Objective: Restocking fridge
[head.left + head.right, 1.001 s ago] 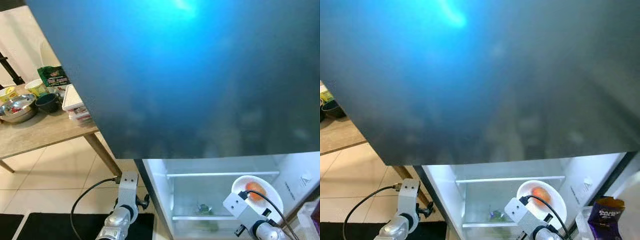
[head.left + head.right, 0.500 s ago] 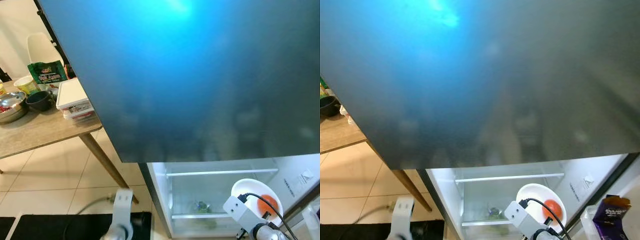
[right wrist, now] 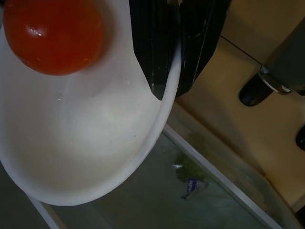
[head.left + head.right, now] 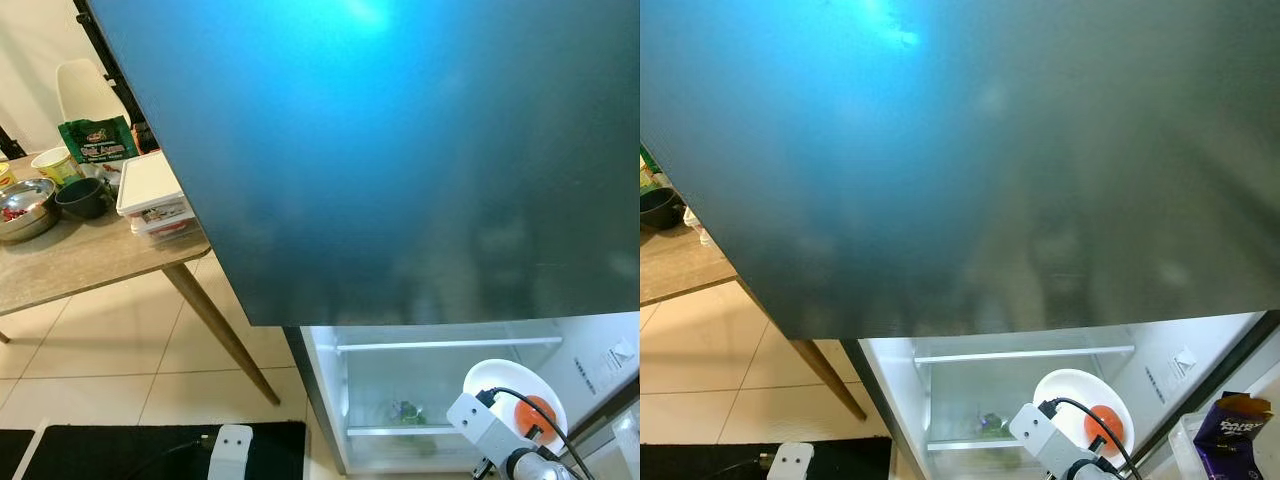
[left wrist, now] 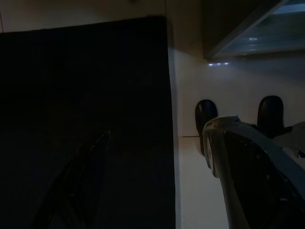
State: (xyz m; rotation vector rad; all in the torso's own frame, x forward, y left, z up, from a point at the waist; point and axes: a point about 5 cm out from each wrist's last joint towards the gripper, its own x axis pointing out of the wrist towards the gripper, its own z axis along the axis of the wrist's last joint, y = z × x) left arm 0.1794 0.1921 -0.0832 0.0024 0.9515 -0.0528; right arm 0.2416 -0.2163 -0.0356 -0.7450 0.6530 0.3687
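The fridge's lower compartment [image 4: 440, 390] stands open and lit beneath a big dark door panel [image 4: 400, 150]. My right gripper [image 3: 171, 88] is shut on the rim of a white plate [image 4: 505, 385], held in front of the glass shelves. A red-orange round fruit [image 3: 52, 33] lies on the plate near its rim [image 4: 1104, 424]. A small green item [image 4: 405, 412] sits on the lower shelf inside. My left arm hangs low; its wrist block [image 4: 230, 452] shows over the black mat [image 4: 120, 450].
A wooden table [image 4: 80, 260] at the left holds stacked white containers [image 4: 150, 195], a steel bowl [image 4: 20, 205], a dark bowl [image 4: 80, 197], a yellow cup and a green bag [image 4: 95, 138]. A purple packet [image 4: 1225, 440] stands in the door rack. Tiled floor lies under the table.
My left arm has dropped down toward the mat. The fruit has rolled to the plate's lower right side. The camera has shifted slightly left.
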